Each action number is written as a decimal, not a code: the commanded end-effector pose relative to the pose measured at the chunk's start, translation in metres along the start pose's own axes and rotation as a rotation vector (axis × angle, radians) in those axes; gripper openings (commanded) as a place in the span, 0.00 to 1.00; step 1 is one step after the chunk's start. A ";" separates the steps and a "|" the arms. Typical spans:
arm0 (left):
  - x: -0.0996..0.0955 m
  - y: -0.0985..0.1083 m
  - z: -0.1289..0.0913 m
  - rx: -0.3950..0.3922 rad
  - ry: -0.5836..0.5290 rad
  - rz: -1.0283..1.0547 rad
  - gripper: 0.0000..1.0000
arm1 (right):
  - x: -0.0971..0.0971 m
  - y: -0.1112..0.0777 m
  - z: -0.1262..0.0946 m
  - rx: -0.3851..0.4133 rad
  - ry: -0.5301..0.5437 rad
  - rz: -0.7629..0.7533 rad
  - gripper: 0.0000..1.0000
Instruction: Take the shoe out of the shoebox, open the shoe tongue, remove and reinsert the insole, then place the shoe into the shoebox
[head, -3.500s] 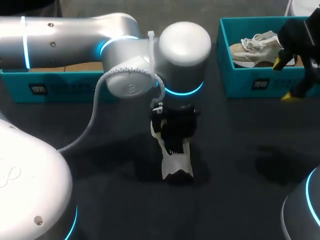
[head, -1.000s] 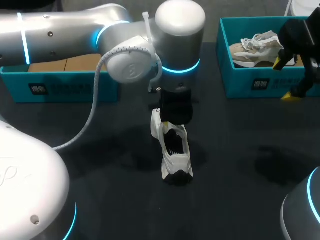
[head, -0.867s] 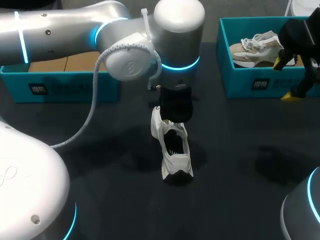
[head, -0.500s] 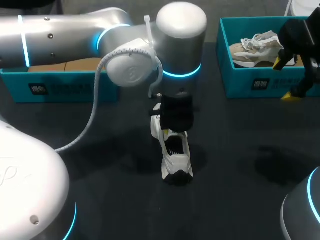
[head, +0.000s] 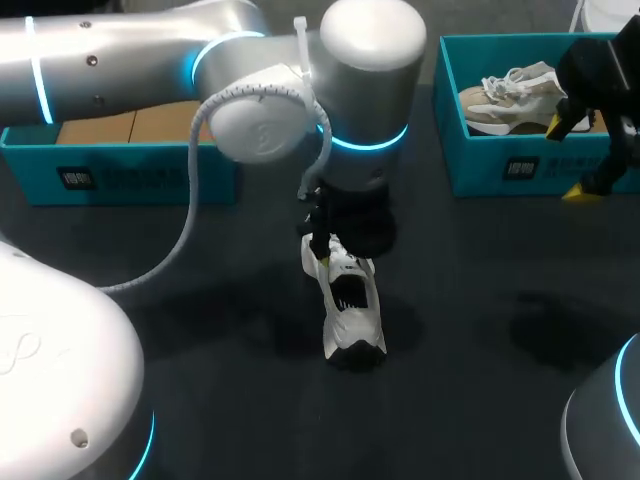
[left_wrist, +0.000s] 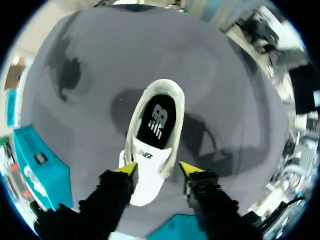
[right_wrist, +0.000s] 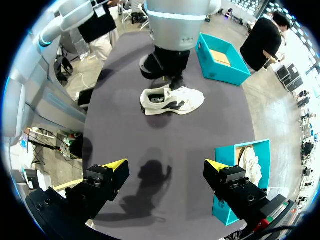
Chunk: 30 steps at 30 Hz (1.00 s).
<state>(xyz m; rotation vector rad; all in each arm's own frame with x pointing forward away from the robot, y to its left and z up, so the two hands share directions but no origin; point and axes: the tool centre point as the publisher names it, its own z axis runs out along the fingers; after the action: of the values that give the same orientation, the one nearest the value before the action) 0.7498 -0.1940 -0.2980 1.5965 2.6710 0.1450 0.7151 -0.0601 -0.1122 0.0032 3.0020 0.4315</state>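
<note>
Left gripper (left_wrist: 157, 170): fingers spread, standing either side of the forepart of the white low-cut fabric sneaker (left_wrist: 152, 145). No firm pinch is evident. The sneaker sits upright on the dark grey worktop (left_wrist: 225, 100), out of any box, with its white tongue (left_wrist: 148, 156) lying directly between the fingers. The black printed insole (left_wrist: 156, 122) lies seated inside the opening, just ahead of the fingertips, with the heel collar beyond it.

Judgement: the step in hand is folding the tongue open before the insole is drawn.

Recommendation: take the tongue at its free edge only and pull towards the toe. The sneaker is unrestrained and will likely slide or tip if pushed sideways.

Further off, the open teal cardboard shoebox (head: 120, 175) stands behind the left arm. The right gripper (right_wrist: 165, 167) hangs spread and empty, well apart from the sneaker.
</note>
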 end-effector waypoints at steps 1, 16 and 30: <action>0.010 0.001 -0.009 0.016 -0.024 -0.057 1.00 | -0.002 0.001 0.001 0.003 0.004 0.001 1.00; 0.009 -0.009 -0.026 0.045 -0.100 -0.283 1.00 | -0.002 0.001 0.001 0.003 0.004 0.001 1.00; 0.028 -0.027 -0.031 0.126 -0.121 -0.900 1.00 | -0.002 0.001 0.001 0.003 0.004 0.001 1.00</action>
<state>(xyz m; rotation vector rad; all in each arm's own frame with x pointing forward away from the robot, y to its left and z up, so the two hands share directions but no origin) 0.7194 -0.1925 -0.2678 0.7382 2.9732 -0.0201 0.7149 -0.0603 -0.1126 0.0031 3.0011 0.4331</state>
